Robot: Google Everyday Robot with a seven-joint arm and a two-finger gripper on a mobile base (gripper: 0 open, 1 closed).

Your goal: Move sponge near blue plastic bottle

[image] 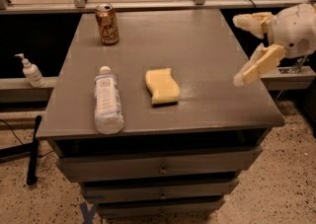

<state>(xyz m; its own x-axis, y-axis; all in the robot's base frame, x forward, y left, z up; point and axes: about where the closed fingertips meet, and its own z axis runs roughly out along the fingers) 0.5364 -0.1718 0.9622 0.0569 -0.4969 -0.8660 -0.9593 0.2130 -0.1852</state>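
The grey metal counter [207,45] carries the can, bottle and sponge; the white robot gripper [238,50] is hung off its right edge, jaws spread wide and empty. The clear, blue-labelled plastic bottle [107,100] is laid flat front-left; the pale yellow foam sponge [162,86] is set near its right, apart. Judged light and squashy, it is best pinched gently across its narrow width.

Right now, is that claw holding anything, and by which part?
Nothing is held. The claw hovers open and empty at the right edge of the table; the sponge lies free on it.
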